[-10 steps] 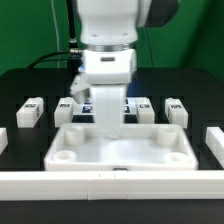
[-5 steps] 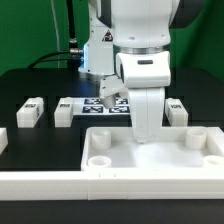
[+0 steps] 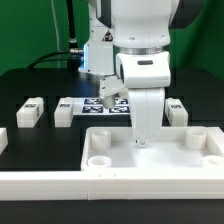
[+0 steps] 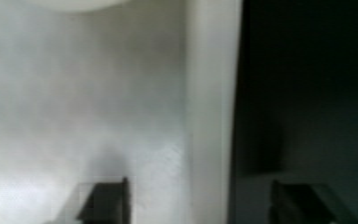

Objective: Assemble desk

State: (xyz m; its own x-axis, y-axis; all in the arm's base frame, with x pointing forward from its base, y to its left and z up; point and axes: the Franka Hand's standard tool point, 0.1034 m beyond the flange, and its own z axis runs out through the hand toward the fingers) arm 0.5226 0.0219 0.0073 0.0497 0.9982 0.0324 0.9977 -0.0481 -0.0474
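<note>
1. Your hand is spread. In the wrist view its fingers stand apart on either side of the rim of the tabletop, and neither seems to press it.
2. Lift straight up, so that neither finger catches that rim and shifts the piece.
3. The tabletop lies flat on the black worktop, toward the exterior view's right, behind the long white rail. Its back rim is directly beneath the hand, and the legs wait beyond it.
</note>
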